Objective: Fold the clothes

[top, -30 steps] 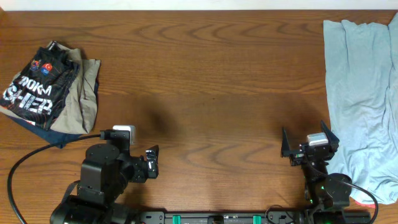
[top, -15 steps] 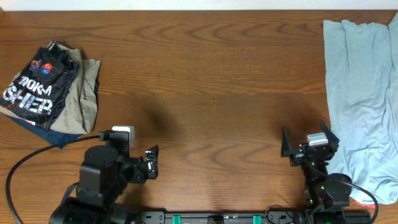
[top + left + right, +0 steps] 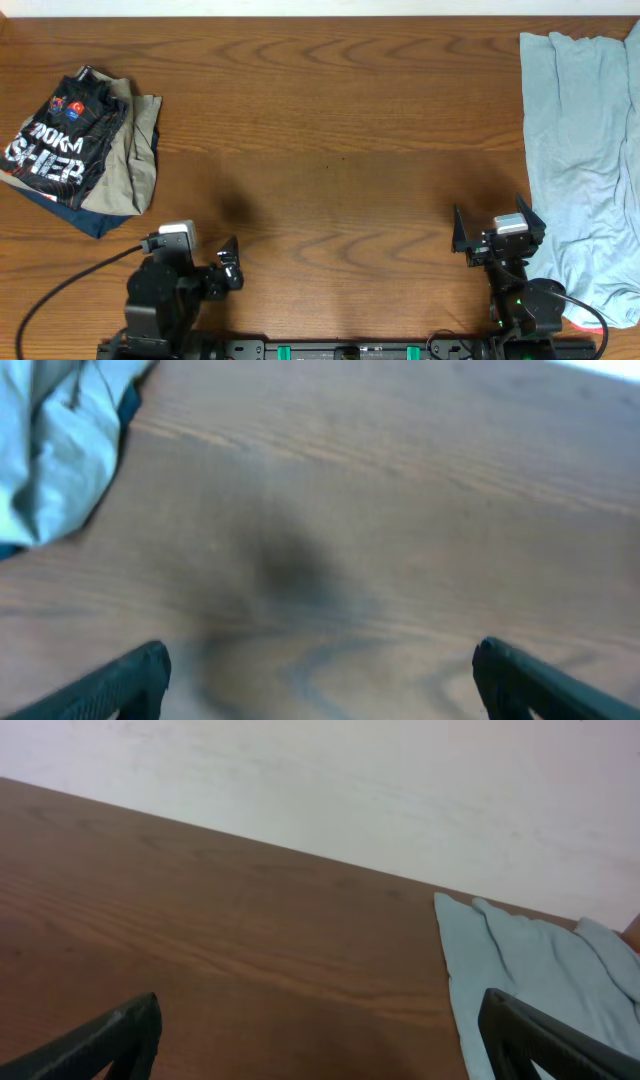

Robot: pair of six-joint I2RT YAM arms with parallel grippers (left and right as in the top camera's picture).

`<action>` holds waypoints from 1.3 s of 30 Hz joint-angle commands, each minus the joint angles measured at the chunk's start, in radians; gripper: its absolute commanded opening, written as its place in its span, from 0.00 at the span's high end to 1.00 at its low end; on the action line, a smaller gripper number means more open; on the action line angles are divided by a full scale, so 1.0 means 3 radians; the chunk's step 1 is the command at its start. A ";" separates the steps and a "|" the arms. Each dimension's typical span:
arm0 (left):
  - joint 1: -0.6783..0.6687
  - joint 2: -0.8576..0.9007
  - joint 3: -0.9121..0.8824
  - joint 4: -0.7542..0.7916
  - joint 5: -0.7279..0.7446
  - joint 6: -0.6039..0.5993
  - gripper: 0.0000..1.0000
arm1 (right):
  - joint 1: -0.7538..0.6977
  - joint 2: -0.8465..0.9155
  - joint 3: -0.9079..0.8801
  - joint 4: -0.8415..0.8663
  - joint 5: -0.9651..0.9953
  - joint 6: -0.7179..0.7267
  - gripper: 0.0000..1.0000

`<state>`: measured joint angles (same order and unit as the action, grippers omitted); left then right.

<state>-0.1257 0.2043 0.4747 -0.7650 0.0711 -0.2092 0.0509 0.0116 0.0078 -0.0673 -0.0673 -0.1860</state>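
Note:
The black jersey (image 3: 58, 135) with white and orange lettering lies folded on a small pile at the table's left side. My left gripper (image 3: 215, 268) hovers open near the front edge, to the right of and below that pile, nothing between its fingers. In the left wrist view the left gripper (image 3: 320, 672) is over bare wood, with a pale cloth edge of the pile (image 3: 50, 450) at upper left. My right gripper (image 3: 494, 228) stands open at the front right, empty, just left of a light blue garment (image 3: 580, 150). The right gripper (image 3: 320, 1028) faces the bare table.
Folded khaki shorts (image 3: 140, 160) and a dark blue cloth (image 3: 90, 222) lie under the jersey. The light blue garment (image 3: 530, 980) is spread unfolded along the right edge. A black cable (image 3: 60, 265) runs from the left arm. A white wall (image 3: 350, 790) is behind the table.
My left arm has drawn back toward the front edge and a little to the left. The right arm and the clothes have not moved.

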 commanded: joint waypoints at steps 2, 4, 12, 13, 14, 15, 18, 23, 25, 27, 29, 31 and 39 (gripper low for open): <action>0.0042 -0.0347 -0.0476 0.0472 -0.0039 0.0033 0.02 | 0.0028 -0.0023 -0.0008 -0.0011 0.0036 -0.0032 0.01; 0.0042 -0.0481 -0.0704 0.0856 -0.0039 0.0114 0.02 | 0.0028 -0.0023 -0.0008 -0.0011 0.0036 -0.0032 0.01; 0.0048 -0.0675 -0.1467 0.2668 -0.0095 0.0880 0.02 | 0.0028 -0.0017 -0.0008 -0.0011 0.0036 -0.0032 0.01; 0.0056 -0.0675 -0.1531 0.2817 -0.0154 0.0900 0.02 | 0.0028 -0.0017 -0.0008 -0.0010 0.0036 -0.0032 0.01; 0.0064 -0.0675 -0.1577 0.2909 -0.0228 0.0899 0.02 | 0.0028 -0.0017 -0.0008 -0.0011 0.0036 -0.0032 0.01; 0.0070 -0.0675 -0.1569 0.2895 -0.0320 0.0913 0.02 | 0.0028 -0.0017 -0.0008 -0.0011 0.0037 -0.0032 0.01; 0.0070 -0.0675 -0.1570 0.2880 -0.0530 0.1010 0.02 | 0.0028 -0.0014 -0.0008 -0.0011 0.0036 -0.0032 0.01; 0.0069 -0.0675 -0.1569 0.2580 -0.0538 0.0886 0.02 | 0.0028 -0.0008 -0.0008 -0.0011 0.0036 -0.0032 0.01; 0.0069 -0.0675 -0.1569 0.2407 -0.0539 0.0881 0.02 | 0.0028 -0.0006 -0.0008 -0.0011 0.0036 -0.0032 0.01; 0.0069 -0.0675 -0.1569 0.2340 -0.0538 0.0881 0.02 | 0.0028 -0.0008 -0.0008 -0.0011 0.0036 -0.0032 0.01; 0.0069 -0.0675 -0.1569 0.2338 -0.0538 0.0882 0.02 | 0.0028 -0.0006 -0.0008 -0.0011 0.0036 -0.0032 0.01; 0.0069 -0.0675 -0.1569 0.2338 -0.0539 0.0881 0.02 | 0.0028 -0.0006 -0.0008 -0.0011 0.0036 -0.0032 0.01; 0.0069 -0.0675 -0.1569 0.2338 -0.0538 0.0881 0.02 | 0.0028 -0.0006 -0.0008 -0.0011 0.0036 -0.0032 0.01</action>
<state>-0.1112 0.0101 0.0154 -0.0154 -0.0593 0.0563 0.0509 0.0124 0.0074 -0.0669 -0.0628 -0.1860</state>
